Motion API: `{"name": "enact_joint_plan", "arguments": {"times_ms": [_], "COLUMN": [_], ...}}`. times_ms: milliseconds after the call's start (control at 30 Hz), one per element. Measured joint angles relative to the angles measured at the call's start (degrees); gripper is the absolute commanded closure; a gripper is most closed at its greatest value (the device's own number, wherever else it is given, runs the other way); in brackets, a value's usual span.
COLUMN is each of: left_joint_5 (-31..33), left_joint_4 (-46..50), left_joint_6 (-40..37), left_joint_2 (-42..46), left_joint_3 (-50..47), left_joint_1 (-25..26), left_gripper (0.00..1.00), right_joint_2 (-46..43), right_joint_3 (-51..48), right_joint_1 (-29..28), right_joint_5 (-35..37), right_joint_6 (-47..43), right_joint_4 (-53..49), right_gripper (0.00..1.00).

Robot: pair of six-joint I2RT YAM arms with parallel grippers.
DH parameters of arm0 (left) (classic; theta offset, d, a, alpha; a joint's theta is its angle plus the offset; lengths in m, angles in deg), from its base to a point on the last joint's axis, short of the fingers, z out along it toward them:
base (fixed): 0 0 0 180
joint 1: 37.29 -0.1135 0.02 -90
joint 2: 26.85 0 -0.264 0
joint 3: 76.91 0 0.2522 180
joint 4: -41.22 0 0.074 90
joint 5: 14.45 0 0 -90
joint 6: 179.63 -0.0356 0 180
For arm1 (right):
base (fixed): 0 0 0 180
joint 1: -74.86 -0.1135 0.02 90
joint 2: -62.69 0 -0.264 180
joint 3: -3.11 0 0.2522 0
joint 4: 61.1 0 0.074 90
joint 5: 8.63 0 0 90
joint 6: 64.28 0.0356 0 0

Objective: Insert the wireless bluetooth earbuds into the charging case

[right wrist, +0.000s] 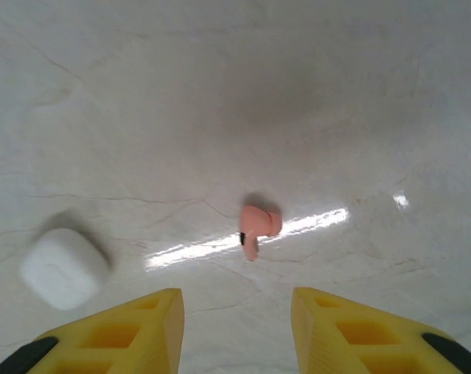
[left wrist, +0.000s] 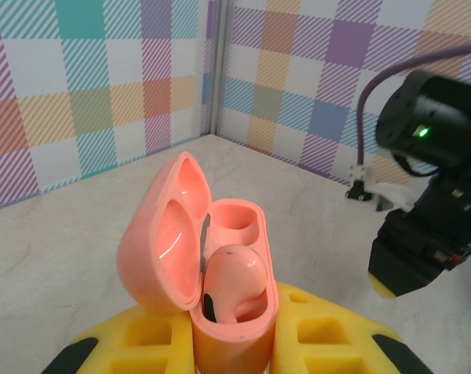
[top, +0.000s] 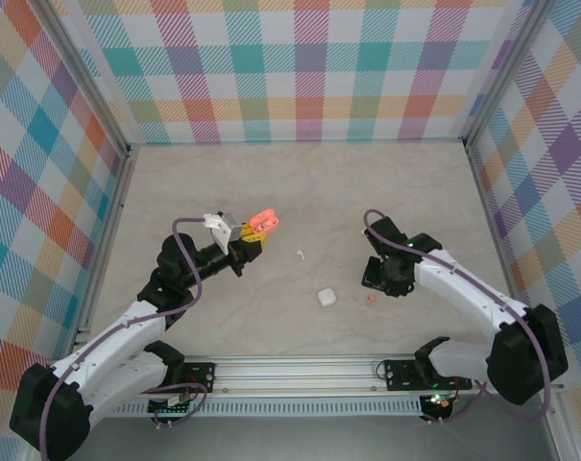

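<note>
Earbuds, three in sight. Seated earbud [left wrist: 233, 282] sits in one socket of the pink case [left wrist: 231, 339], lid [left wrist: 161, 234] swung open, second socket [left wrist: 239, 222] empty. Left fingers [left wrist: 142, 343] pinch the pink case low on its body, one either side, so it stands upright above the table [top: 223, 182] with both sockets clear. Loose pink earbud [right wrist: 256, 226] lies on its side on the table, stem toward the right fingers [right wrist: 352, 331]. Those hang over it, spread, nothing between them, the bud roughly in line with the gap but ahead of it. White case [right wrist: 64, 267] sits shut, off to one side and well apart from the bud. White earbud [top: 300, 255] lies alone on the table between the arms, farther out than the white case.

Handling, by judgement: the bud looks very light, hard and glossy, rounded all over, on a shiny table. It will likely skid if one finger touches first, or squirt out of a pinch placed off centre. Probably not fragile, but easy to flick away. Best hold seems across the bulbous head, both fingers meeting it together, the stem left free to lead into the empty socket.
</note>
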Motion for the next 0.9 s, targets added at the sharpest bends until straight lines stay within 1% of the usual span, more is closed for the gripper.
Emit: {"name": "enact_joint_plan", "arguments": {"times_ms": [233,400,600,800,900], "left_joint_5": [-1.0,-0.9,-0.8,-0.8,-0.8], "left_joint_4": [1.5,2.3,3.0,3.1,3.1], "left_joint_6": [-0.2,-0.3,-1.0,-1.5,-1.5], "left_joint_2": [1.4,3.6,4.3,4.1,3.9], "left_joint_3": [-0.7,-1.9,-2.1,-2.1,-2.1], "left_joint_1": [0.0,0.1,0.1,0.1,0.1], "left_gripper": [0.93,0.93,0.93,0.93,0.93], "right_joint_2": [8.8,12.5,14.0,13.9,13.9], "right_joint_3": [-1.2,-1.4,-2.7,-3.5,-3.7], "right_joint_1": [0.0,0.0,0.0,-0.3,-0.3], "right_joint_5": [-2.5,-3.4,-3.8,-3.8,-3.8], "right_joint_6": [1.4,1.5,2.3,2.7,2.7], "right_joint_4": [5.1,8.2,9.1,9.5,9.8], "right_gripper": [0.68,0.7,0.66,0.66,0.68]}}
